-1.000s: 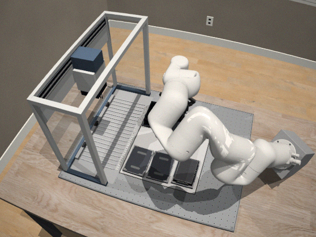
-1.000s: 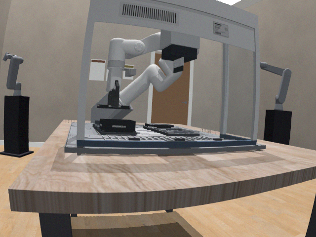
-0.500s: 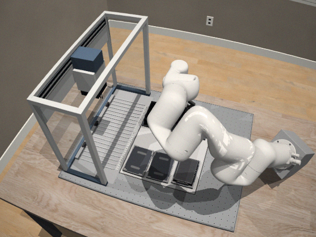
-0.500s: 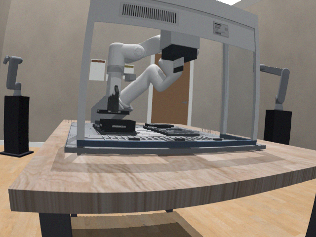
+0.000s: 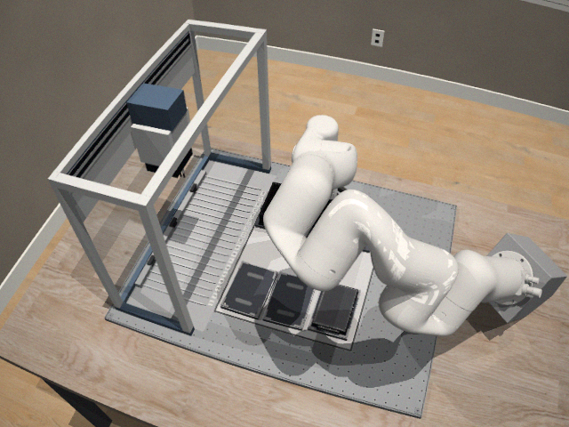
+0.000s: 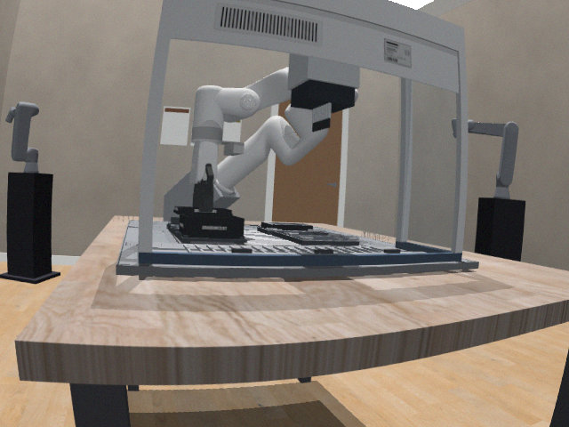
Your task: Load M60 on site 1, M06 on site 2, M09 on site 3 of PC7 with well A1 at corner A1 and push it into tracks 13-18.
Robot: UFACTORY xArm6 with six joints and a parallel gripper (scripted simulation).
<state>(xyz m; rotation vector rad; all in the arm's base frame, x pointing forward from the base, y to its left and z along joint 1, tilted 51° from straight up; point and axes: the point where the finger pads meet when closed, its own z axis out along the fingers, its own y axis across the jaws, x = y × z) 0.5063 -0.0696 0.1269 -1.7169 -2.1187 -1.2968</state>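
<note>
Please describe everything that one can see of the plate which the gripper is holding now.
The plate is a thin, flat, dark slab that looks like moulded plastic, and it lies level. The gripper clasps it from above near its middle, with the dark fingers pointing down. It sits low outside the instrument frame, directly by the top of a taller dark block with a pale label. Whether it rests on anything cannot be told. In the top view the arm hides it.

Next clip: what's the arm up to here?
The white six-joint arm has its fingers clamped on a flat dark plate, lowered onto the black carrier at the left of the instrument deck. The plate looks down or nearly so, but is not released.
</note>
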